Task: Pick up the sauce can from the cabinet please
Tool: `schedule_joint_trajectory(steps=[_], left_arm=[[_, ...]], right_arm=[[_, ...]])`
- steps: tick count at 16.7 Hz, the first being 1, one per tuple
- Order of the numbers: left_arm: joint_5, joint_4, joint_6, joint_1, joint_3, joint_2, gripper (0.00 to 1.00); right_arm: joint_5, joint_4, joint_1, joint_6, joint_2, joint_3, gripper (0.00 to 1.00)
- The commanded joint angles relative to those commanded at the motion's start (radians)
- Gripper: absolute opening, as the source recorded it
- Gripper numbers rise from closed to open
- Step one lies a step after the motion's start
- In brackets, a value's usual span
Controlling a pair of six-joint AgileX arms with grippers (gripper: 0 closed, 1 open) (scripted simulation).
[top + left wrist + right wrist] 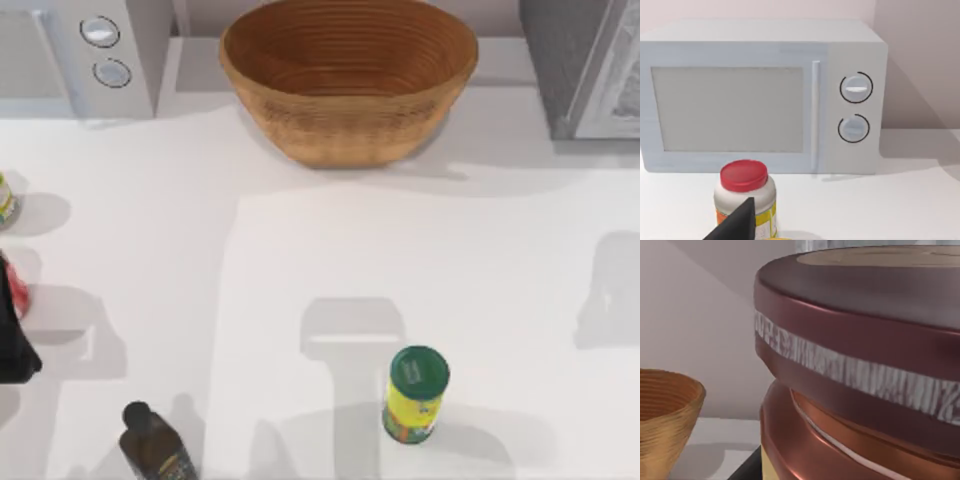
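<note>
While the right wrist view sits hard against the sauce can (865, 355), you are at the approach or grasp step at the cabinet (580, 65) in the table's far right corner. You cannot tell how the right hand stands, nor whether it touches the can. I judge the next move calls for a firm closing around the stout body, then a level draw outward so the can clears the cabinet.

Count one basket (348, 75) at the far edge, one microwave (75, 55) in the far left corner, one green-lidded container (415, 393) and one dark bottle (155, 445) near the front edge, and one red-lidded jar (745, 197) before the microwave, near the left hand (735, 225), whose state you cannot tell either.
</note>
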Motion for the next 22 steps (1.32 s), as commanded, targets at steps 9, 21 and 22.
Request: schedule_joint_trajectory(steps=[9, 21, 22], left_arm=[[0.0, 0.0, 0.0, 0.0, 0.0, 0.0, 1.0], [0.0, 0.0, 0.0, 0.0, 0.0, 0.0, 1.0], [0.0, 0.0, 0.0, 0.0, 0.0, 0.0, 1.0]], right_arm=[[0.001, 0.076, -0.03, 0.028, -0.184, -0.313, 0.0], [-0.124, 0.409, -0.006, 0.034, 0.194, -0.216, 0.0], [-0.152, 0.48, -0.001, 0.034, 0.282, -0.198, 0.0]])
